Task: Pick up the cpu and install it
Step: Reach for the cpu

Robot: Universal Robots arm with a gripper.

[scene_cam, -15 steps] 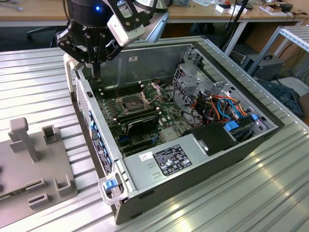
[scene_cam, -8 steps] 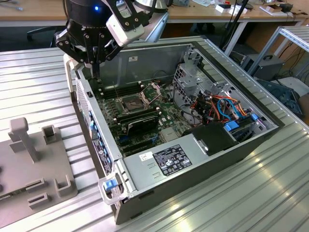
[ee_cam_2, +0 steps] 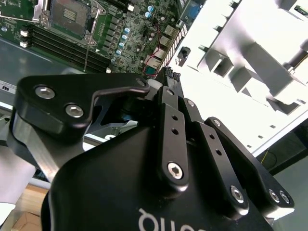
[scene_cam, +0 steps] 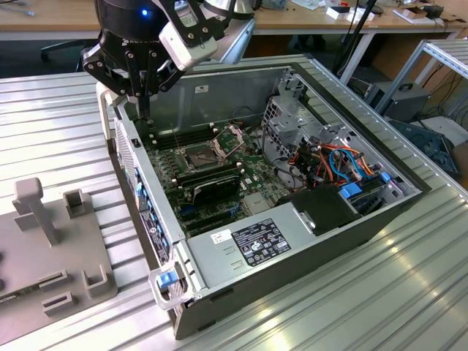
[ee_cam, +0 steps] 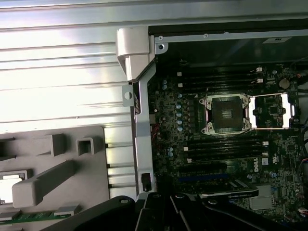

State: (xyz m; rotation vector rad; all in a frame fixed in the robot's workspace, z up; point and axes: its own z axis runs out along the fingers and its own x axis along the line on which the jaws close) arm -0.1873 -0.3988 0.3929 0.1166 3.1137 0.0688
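The hand [scene_cam: 144, 99] is being held above the open computer case [scene_cam: 292, 241], over the case corner lying nearest the tabletop's far edge, toward the exterior view's left. In the second wrist view its fingers [ee_cam_2: 167, 103] are being shown drawn together at the tips, and nothing can be made out clamped between them.

The case is lying on its side with the cover off, around the middle of the ribbed metal tabletop [scene_cam: 58, 131]. Inside it the green motherboard [scene_cam: 252, 172] is being exposed. The dark square socket [ee_cam: 226, 113] on that board is being shown bare in the first wrist view, and the shiny retention frame [ee_cam: 272, 110] is being kept swung open just beside it.

A pale flat square, being taken here for the cpu [ee_cam: 8, 186], is lying in a recess of the grey fixture [ee_cam: 57, 163]. That fixture is resting on the tabletop just beside the case, toward the tabletop edge at the exterior view's left. The cpu is being seen well apart from the socket and clear of the hand.
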